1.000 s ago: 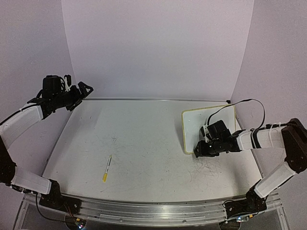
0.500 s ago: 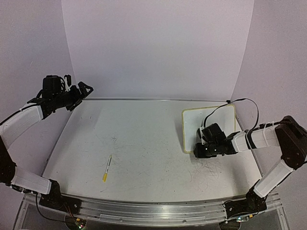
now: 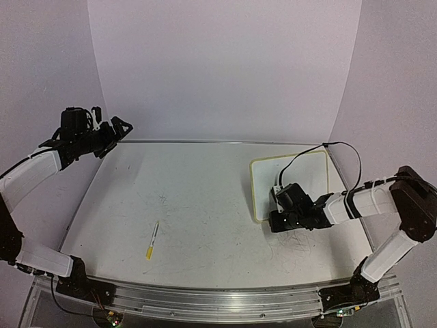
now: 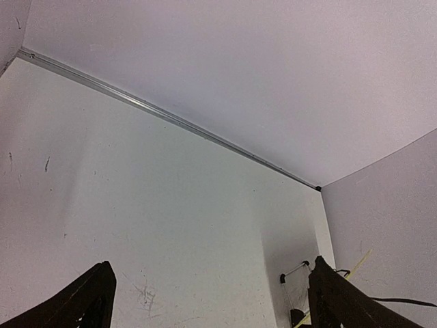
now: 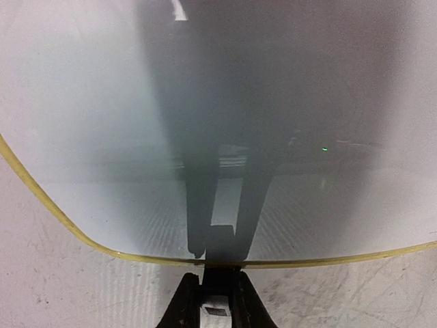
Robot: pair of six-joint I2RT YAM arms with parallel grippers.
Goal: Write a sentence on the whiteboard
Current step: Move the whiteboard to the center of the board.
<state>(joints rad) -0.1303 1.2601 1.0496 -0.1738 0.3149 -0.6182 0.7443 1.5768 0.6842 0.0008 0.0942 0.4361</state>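
The whiteboard [image 3: 300, 174] is laid flat at the right of the desk [image 3: 205, 195], close to the desk's right edge. Its lower yellow-green rim, near the left corner, is pinched by the right gripper's [image 3: 276, 220] fingers [image 5: 183, 301]. The left gripper's [image 3: 123, 128] fingers [image 4: 89, 301] are spread wide, raised at upper left. A wide stretch of scuffed desk is seen left of the board, with a marker [image 3: 152, 240] well apart at lower left.

We get soft, even light with a lilac cast from above; the overhead view bows the desk's straight front edge toward 6 o'clock. Close in, the glossy whiteboard [image 5: 82, 137] carries a broad dark reflection from 12 to 6 o'clock, its surface slightly hazy.
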